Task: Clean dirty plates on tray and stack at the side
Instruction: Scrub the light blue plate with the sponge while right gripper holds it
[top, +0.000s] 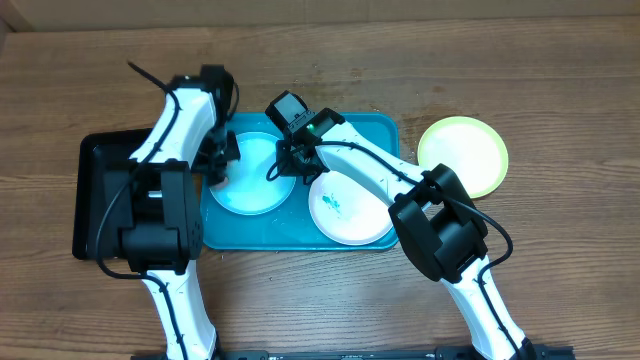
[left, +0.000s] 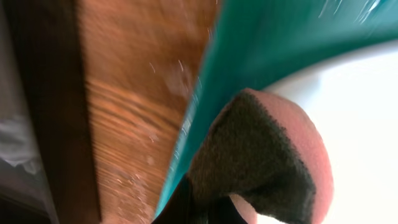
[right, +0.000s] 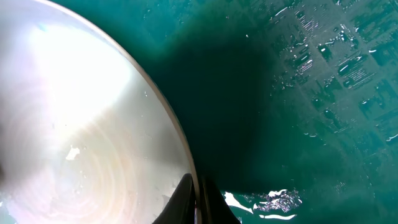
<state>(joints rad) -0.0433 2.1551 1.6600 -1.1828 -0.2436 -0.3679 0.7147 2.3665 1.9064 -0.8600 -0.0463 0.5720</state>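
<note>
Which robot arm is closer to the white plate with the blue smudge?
Right. The right arm reaches the mint plate rim beside the white plate; the left arm holds its sponge at the mint plate's far side.

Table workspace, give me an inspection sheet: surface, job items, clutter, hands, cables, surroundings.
Surface: wooden table.
Job's things: pale blue plate and smeared white plate in the wet blue tray; yellow-green plate on the table right of it.
Clutter: black tray at left.
Hands: left hand holds a sponge at the blue plate's edge; right hand pinches its rim.
Cables: black cables along both arms.
Surroundings: nothing seen.
</note>
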